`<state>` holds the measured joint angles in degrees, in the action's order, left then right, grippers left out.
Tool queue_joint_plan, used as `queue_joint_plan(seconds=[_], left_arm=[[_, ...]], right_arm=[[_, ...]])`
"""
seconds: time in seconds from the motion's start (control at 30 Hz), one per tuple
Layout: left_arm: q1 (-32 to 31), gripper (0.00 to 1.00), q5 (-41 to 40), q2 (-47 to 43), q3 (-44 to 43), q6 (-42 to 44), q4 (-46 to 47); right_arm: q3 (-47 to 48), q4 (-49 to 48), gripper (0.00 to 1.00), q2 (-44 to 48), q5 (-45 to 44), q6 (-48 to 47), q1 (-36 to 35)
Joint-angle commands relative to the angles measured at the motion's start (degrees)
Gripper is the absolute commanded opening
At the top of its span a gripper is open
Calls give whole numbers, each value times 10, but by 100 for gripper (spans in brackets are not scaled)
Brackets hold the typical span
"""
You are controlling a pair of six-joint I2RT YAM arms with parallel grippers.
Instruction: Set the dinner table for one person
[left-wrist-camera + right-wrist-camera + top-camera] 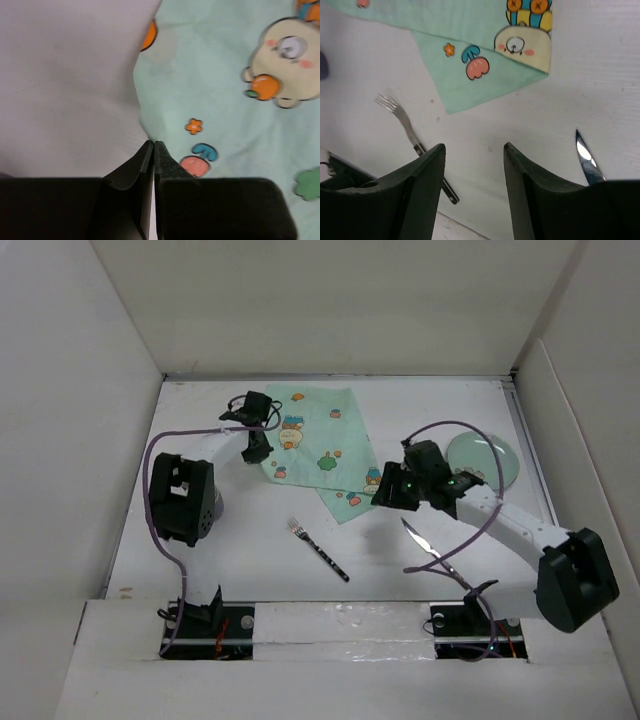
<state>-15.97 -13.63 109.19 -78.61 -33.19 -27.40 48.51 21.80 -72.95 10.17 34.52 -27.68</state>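
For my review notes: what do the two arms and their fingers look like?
The left arm and right arm have white links, bulky black joint housings and a looping purple cable each. A green light glows on the right wrist. Fingers are matte black tapered wedges.

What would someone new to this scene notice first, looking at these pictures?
The mint-green cartoon placemat lies askew at the far middle of the white table, with the left claw shut right at its left edge. Nearer, a fork and knife lie loose, the right claw open over the gap between them. A pale green plate sits far right.
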Motion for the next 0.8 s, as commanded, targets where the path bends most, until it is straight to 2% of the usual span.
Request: queue_joint_plan(seconds=[0.0, 0.2, 0.37, 0.6, 0.77], left_arm=[[1, 0, 41, -80, -57, 13, 7], [1, 0, 77, -126, -104, 23, 11], [1, 0, 108, -162, -142, 22, 22], [1, 0, 129, -202, -103, 19, 53], [1, 0, 152, -216, -76, 23, 70]], right_arm=[[22, 11, 56, -39, -58, 14, -53], [46, 2, 57, -140, -98, 57, -98], [107, 23, 58, -225, -173, 87, -135], [161, 61, 59, -296, -244, 133, -182], [168, 91, 44, -336, -280, 180, -193]])
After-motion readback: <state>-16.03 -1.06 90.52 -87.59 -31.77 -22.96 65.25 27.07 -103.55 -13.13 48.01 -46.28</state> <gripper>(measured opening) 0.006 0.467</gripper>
